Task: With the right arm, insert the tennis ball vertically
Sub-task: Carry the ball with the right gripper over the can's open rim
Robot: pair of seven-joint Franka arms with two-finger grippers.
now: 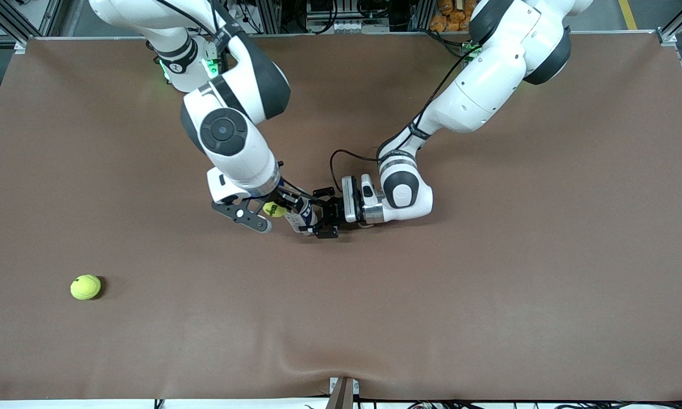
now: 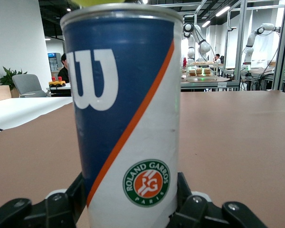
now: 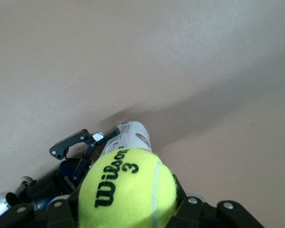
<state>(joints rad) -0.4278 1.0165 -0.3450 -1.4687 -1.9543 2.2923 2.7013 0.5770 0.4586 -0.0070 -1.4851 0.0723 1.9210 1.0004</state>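
We read "Wilson 3" in black on the ball [image 3: 128,195], clamped between the fingers of the right gripper [image 1: 273,211] still a little to the left of the can's open mouth. The can [image 2: 126,114] stands upright mid-table, gripped around its middle by the left gripper [image 1: 325,218]; it bears a white W and a "Roland Garros Paris" roundel. In the front view the right arm [image 1: 233,136] hides most of the can. A second ball [image 1: 85,287] lies toward the right arm's end, nearer the front camera.
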